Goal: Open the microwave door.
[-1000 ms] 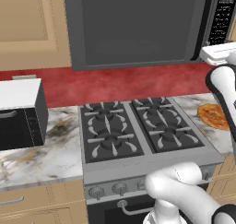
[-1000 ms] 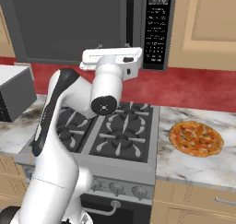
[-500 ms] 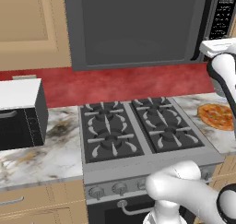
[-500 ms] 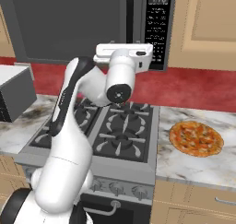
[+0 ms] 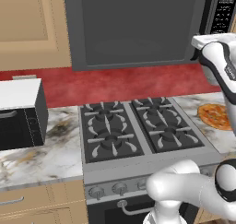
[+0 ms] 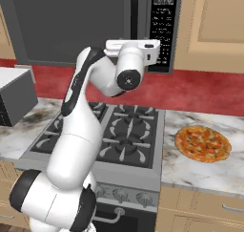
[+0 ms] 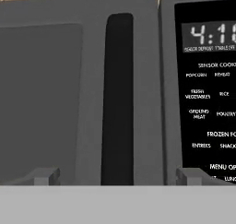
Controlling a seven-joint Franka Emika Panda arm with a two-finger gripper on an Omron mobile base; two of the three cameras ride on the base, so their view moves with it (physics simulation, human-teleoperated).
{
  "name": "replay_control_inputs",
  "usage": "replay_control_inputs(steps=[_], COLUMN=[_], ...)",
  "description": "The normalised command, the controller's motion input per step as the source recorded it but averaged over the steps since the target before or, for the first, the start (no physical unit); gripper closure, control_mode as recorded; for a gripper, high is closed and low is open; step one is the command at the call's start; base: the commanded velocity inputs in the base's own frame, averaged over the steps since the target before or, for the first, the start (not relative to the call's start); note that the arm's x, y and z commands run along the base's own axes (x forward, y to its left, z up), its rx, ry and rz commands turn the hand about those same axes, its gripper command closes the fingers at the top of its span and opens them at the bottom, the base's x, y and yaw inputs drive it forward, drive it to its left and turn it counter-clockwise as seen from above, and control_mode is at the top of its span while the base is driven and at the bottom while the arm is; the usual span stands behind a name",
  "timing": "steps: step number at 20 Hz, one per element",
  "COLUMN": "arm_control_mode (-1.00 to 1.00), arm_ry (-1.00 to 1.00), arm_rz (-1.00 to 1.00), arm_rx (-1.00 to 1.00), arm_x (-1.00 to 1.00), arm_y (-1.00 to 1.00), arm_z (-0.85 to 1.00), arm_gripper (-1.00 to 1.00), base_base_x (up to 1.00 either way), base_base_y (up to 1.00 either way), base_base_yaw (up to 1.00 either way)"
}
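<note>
The microwave door (image 5: 133, 27) is a large dark grey panel with a darker window, and it is shut above the stove. Its long black bar handle (image 7: 116, 98) runs down the door's right side, beside the control panel (image 7: 207, 103). My gripper (image 7: 117, 177) is open and faces the door squarely, with one fingertip (image 7: 42, 176) left of the handle and the other on its right. The handle lies in line with the gap between them, and nothing is held. In the right base view my white hand (image 6: 132, 47) is raised in front of the handle (image 6: 135, 14).
A gas stove (image 5: 138, 126) lies under the microwave. A pizza (image 6: 202, 142) rests on the marble counter to its right. A small black-and-white box oven (image 5: 18, 112) stands at the left. Wooden cabinets (image 6: 214, 21) flank the microwave.
My hand has swung right and slightly up, from in front of the door's window to in front of the handle. The gripper stayed open and the door stayed shut.
</note>
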Motion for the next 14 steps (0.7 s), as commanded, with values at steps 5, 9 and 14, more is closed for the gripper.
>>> replay_control_inputs(steps=[5, 9, 14], arm_control_mode=[-1.0, -1.0, -1.0], arm_ry=[0.11, 0.07, 0.03], arm_rz=[0.01, 0.03, 0.0], arm_rx=[0.0, 0.0, 0.0], arm_x=[0.54, 0.34, 0.15], arm_y=[-0.06, -0.11, 0.0], arm_z=[0.0, 0.0, 0.0], arm_gripper=[-1.0, -1.0, 1.0], base_base_x=[0.0, 0.0, 0.0], base_base_y=[0.0, 0.0, 0.0], base_base_yaw=[0.0, 0.0, 0.0])
